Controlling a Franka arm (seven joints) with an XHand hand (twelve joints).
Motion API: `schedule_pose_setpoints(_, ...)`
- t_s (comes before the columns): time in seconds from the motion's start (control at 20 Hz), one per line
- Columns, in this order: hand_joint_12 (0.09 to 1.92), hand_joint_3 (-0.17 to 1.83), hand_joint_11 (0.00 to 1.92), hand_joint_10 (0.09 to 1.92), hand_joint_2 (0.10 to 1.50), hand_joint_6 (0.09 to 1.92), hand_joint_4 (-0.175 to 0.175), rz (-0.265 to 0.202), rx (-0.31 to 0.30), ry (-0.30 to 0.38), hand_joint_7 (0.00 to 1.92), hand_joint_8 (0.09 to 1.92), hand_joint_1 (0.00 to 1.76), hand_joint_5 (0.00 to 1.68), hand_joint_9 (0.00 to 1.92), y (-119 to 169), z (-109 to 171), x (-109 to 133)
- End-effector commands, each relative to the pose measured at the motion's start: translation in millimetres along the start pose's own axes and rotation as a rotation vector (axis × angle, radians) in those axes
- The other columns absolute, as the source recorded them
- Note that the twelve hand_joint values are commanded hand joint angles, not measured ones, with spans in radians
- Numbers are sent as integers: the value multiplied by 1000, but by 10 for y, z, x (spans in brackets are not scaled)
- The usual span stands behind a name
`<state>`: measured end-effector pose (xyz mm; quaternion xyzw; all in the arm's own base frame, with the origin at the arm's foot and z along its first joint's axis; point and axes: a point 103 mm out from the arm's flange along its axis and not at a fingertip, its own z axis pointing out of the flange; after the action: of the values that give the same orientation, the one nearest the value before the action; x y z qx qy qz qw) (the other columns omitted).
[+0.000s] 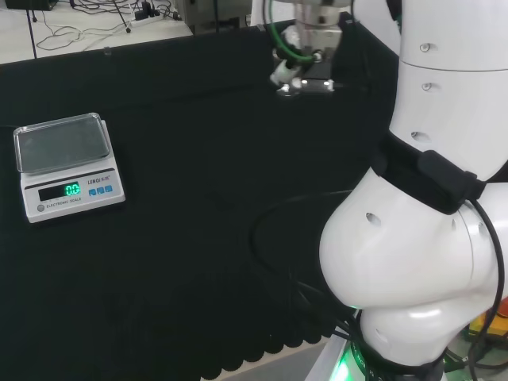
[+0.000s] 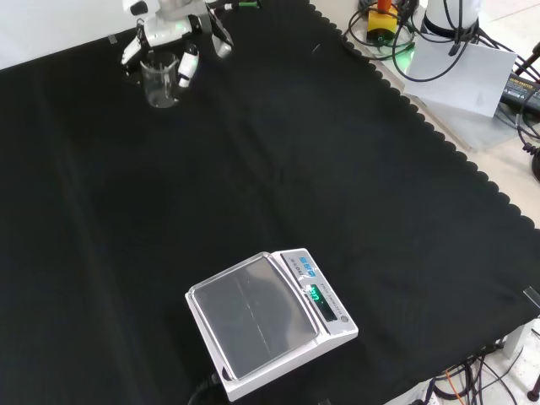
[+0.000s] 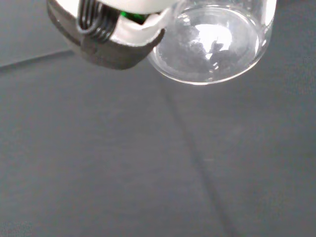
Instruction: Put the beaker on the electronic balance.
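Front view, nearest to me: electronic balance [image 2: 270,325] sits on the black cloth [image 2: 337,186] at the bottom of the frame, pan bare, green display lit. In the head view I see it at the left edge [image 1: 67,163], well apart from the arm.

Mid bench: bare cloth between balance and hand.

Far end, top left of the front view: clear beaker [image 2: 160,80] is upright. The hand [image 2: 173,29] is over it, fingers [image 2: 187,66] spread and hanging down on either side of the rim. I can't tell whether they touch or grip the glass.

Wrist view: beaker's round base and wall [image 3: 212,44] close up, beside a dark part of the hand [image 3: 106,39].

Head view: hand [image 1: 305,63] at top centre.
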<state>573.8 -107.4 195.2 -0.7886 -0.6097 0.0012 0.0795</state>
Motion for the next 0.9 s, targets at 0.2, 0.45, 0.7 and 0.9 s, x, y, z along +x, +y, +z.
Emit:
schedule_pose_setpoints(0.2,1177,98,868,1077,1188,1370,-37,-270,24,-36,580,1374,1023,754,873,-79,50,1987)
schedule_pose_setpoints(0.45,1176,97,868,1081,1184,1359,-40,-438,54,-58,586,1375,1027,761,877,-273,218,2933)
schedule_pose_setpoints(0.7,1174,97,867,1082,1179,1348,-40,-541,92,-50,586,1374,1031,770,877,-470,383,3555)
schedule_pose_setpoints(0.9,1174,97,866,1083,1178,1344,-40,-596,115,-45,587,1374,1032,772,877,-602,517,3870)
